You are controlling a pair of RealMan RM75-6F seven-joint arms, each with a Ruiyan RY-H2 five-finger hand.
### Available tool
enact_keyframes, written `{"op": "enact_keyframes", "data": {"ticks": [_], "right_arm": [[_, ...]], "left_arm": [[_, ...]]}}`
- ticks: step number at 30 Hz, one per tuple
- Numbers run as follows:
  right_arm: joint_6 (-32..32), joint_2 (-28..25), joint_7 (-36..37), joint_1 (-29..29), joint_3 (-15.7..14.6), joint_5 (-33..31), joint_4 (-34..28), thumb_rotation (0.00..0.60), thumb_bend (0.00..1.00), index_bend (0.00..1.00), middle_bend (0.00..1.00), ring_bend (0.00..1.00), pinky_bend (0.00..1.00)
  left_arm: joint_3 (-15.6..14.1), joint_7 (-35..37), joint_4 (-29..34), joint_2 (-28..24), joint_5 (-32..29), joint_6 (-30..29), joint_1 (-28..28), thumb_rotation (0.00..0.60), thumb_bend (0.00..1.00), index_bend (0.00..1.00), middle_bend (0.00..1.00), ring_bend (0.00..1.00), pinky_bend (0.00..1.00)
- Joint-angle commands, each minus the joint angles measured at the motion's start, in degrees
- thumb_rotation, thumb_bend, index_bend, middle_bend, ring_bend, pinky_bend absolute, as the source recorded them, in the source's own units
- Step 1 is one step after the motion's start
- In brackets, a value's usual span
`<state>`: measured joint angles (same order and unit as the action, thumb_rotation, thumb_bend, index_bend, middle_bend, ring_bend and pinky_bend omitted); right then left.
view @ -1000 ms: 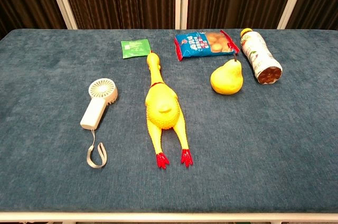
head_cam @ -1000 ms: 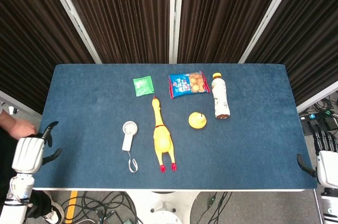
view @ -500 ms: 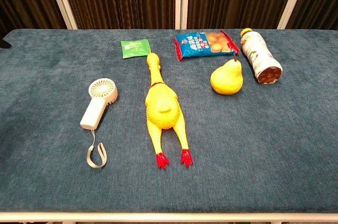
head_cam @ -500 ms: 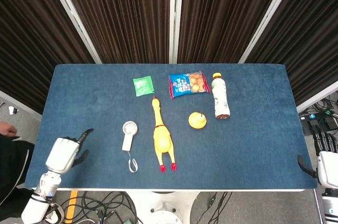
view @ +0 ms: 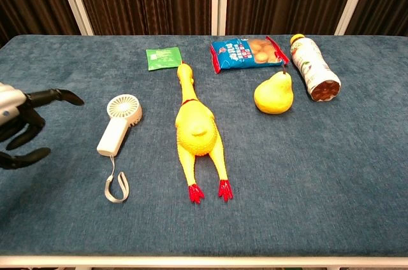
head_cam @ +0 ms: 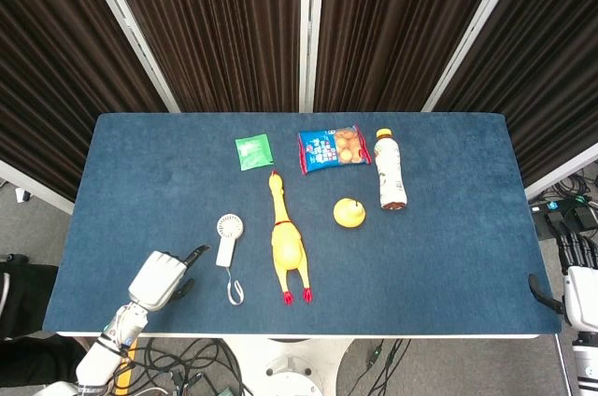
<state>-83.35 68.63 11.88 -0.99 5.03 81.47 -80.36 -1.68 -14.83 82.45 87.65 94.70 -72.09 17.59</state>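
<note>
Left hand (head_cam: pixel 161 278) has just swung in over the bench (head_cam: pixel 448 256), fingers (view: pixel 60 96) apart and holding nothing, closing on the handheld fan (head_cam: pixel 227 239) lying beside the rubber chicken (head_cam: pixel 287 247).

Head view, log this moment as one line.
left robot hand: open, near handheld fan | right robot hand: open, table edge | rubber chicken: untouched
</note>
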Motion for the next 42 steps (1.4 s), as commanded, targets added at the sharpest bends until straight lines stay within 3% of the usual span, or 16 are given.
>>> {"op": "enact_keyframes", "data": {"ticks": [1, 9, 42], "right_arm": [[-0.27, -0.14, -0.14, 0.08, 0.01, 0.15, -0.22, 0.600, 0.28, 0.00, 0.00, 0.00, 0.00], [-1.81, -0.61, -1.77, 0.35, 0.09, 0.95, -2.10, 0.600, 0.28, 0.00, 0.00, 0.00, 0.00], [-0.72, -0.63, -5.45, -0.22, -0.24, 0.51, -4.08, 0.600, 0.28, 0.00, 0.00, 0.00, 0.00]], "left_arm": [[0.57, -0.94, -1.39, 1.57, -1.84, 2.54, 1.28, 0.600, 0.35, 0.18, 0.81, 0.78, 0.78], [1.71, -1.25, -3.06, 3.09, -5.41, 7.26, 3.75, 0.600, 0.35, 0.18, 0.81, 0.78, 0.78], [1.38, -1.51, -6.50, 5.53, -8.63, 9.73, 7.03, 0.600, 0.35, 0.18, 0.81, 0.78, 0.78]]}}
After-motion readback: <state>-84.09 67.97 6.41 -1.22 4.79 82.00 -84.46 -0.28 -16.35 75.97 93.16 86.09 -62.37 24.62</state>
